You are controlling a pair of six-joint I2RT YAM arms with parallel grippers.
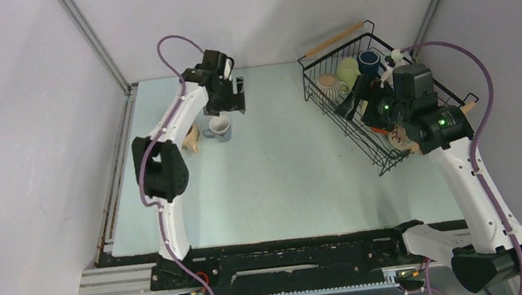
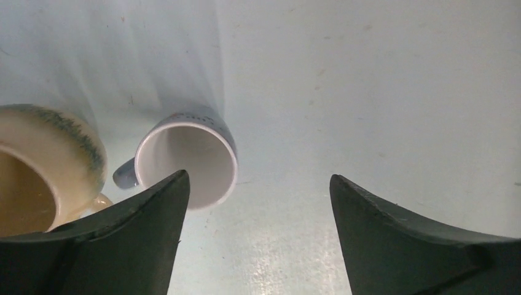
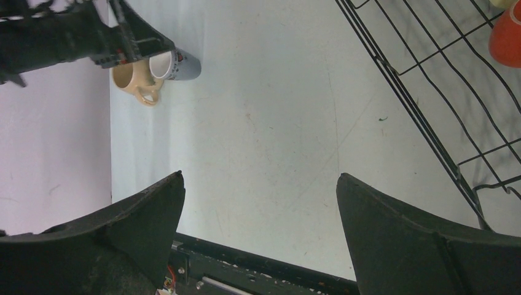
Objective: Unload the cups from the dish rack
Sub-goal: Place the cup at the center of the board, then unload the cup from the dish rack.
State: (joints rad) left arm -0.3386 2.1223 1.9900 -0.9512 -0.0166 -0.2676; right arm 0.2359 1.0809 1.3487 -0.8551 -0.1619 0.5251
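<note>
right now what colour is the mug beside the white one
The mug is tan; left wrist view shows it best.

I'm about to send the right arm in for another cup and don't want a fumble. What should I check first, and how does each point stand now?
1. Right gripper empty and open: ok, nothing between its fingers.
2. Left gripper free of the unloaded cups: ok, it is open, with the white mug and the tan cup on the table below it.
3. Cups left in the dish rack: ok, the ribbed beige cup, yellow-green cup and dark blue cup are visible.
4. Right gripper lined up over a cup: not yet, its wrist view shows mostly table and rack wire.
5. Set-down space on the table: ok, there is bare surface between mug and rack.
</note>
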